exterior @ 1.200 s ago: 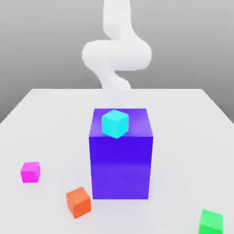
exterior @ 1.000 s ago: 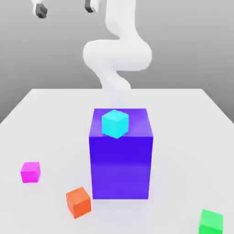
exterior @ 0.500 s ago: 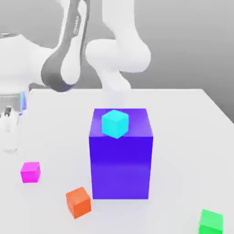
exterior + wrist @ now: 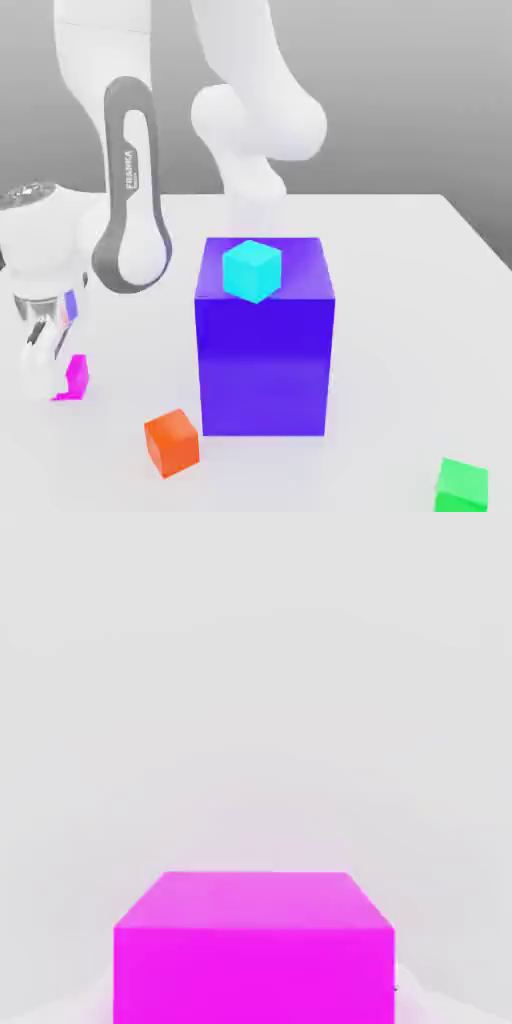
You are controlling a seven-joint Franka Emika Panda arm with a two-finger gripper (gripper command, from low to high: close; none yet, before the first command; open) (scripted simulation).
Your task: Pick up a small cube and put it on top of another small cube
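**Magenta cube gripped, stacking ahead**

The gripper (image 4: pixel 45 372) is clenched on the magenta cube (image 4: pixel 77 378), down on the table (image 4: pixel 390 300) near its edge at the exterior view's left. Grasp looks made; lifting and stacking remain. No container: the cyan cube (image 4: pixel 252 271) sits on the blue block's (image 4: pixel 264 365) top, by its front edge. Orange (image 4: pixel 172 443) and green (image 4: pixel 461 487) cubes lie toward the front.

Gripper (image 4: pixel 42 375) at magenta cube (image 4: pixel 77 378), partly covering it. Cyan cube (image 4: pixel 252 271) atop blue block (image 4: pixel 264 360); orange cube (image 4: pixel 172 443), green cube (image 4: pixel 462 487) on desk (image 4: pixel 400 300).
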